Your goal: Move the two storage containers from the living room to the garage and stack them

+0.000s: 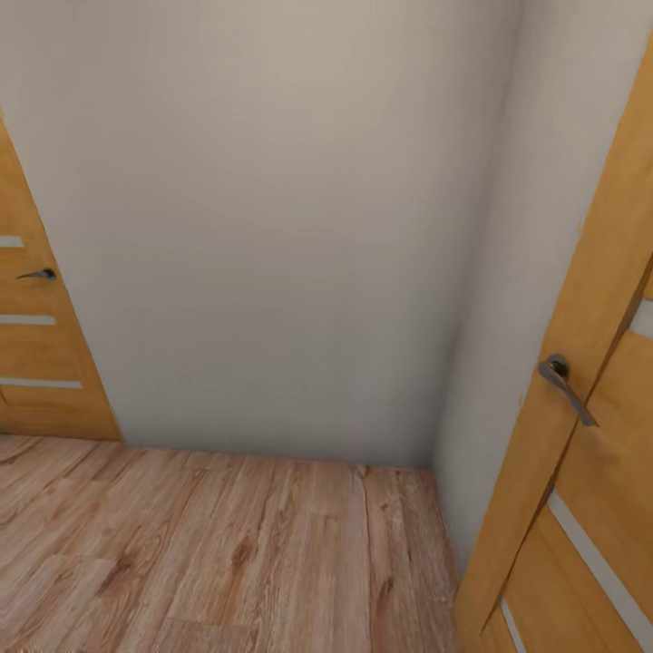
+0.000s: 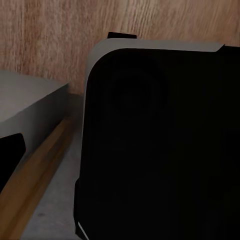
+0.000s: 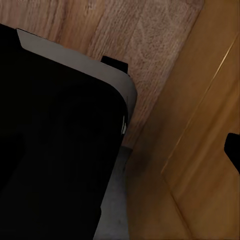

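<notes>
Two doors: honey-coloured wood with pale inset stripes, a left door point(image 1: 36, 345) at the head view's left edge and a right door point(image 1: 580, 435) swung in close at its right edge.
Handles: dark lever handle point(image 1: 38, 273) on the left door, grey metal lever point(image 1: 566, 384) on the right one, angled downward.
Wall: plain grey-white wall point(image 1: 263, 227) straight ahead, meeting a side wall in a corner near the right door.
Floor: light wood plank floor point(image 1: 218, 544) runs up to the wall's foot, and it shows again in the left wrist view point(image 2: 55, 40) and the right wrist view point(image 3: 150, 45).
Left wrist view: big black rounded body point(image 2: 160, 145) with a grey edge sits close to the lens; a grey-white wall base and a strip of honey wood run beside it.
Right wrist view: same kind of black body point(image 3: 55, 150) with grey rim, and the honey-coloured door face point(image 3: 200, 150) right beside it.
Claws: can't tell whether either one is wide or narrow, as the fingers aren't clear in these wrist views.
Containers: not seen from this spot, only hallway corner and doors.
</notes>
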Controlling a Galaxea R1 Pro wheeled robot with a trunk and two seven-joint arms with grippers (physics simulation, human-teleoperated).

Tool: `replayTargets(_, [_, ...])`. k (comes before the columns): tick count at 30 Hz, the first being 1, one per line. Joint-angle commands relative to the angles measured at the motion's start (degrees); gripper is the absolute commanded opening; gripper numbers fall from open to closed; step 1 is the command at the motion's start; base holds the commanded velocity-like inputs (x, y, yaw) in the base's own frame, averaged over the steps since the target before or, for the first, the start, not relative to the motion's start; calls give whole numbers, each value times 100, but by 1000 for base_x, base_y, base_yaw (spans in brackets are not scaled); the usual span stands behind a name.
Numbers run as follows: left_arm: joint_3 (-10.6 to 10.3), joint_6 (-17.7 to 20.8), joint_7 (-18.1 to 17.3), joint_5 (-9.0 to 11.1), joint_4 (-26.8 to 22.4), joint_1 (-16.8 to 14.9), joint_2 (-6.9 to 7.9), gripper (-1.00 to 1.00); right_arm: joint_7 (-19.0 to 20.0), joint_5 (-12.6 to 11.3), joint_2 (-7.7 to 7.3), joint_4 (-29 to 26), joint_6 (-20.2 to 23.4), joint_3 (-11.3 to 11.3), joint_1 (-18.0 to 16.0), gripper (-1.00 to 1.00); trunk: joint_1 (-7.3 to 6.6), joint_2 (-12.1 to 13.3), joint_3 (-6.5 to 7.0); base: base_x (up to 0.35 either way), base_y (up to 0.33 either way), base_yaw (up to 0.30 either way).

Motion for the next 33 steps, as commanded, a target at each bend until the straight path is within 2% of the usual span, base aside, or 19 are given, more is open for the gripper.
replayTargets(1, [1, -13, -1, 53, -1, -1, -1, 100, 12, -59, 2, 18, -36, 48, -6, 100, 0, -3, -7, 3, 0, 215])
replayTargets(6, [2, -15, -1, 53, -1, -1, -7, 100, 3, -59, 2, 18, -36, 48, -6, 100, 0, -3, -16, 1, 0, 248])
replayTargets(11, [2, -8, -1, 56, -1, -1, -1, 100, 18, -59, 2, 18, -36, 48, -6, 100, 0, -3, -18, 104, 0, 83])
replayTargets(24, [2, -6, -1, 70, -1, -1, 8, 100, 30, -59, 2, 18, -36, 48, -6, 100, 0, -3, -19, 308, 0, 13])
replayTargets(33, [2, -6, -1, 68, -1, -1, 8, 100, 33, -59, 2, 18, -36, 48, -6, 100, 0, -3, -19, 319, 0, 228])
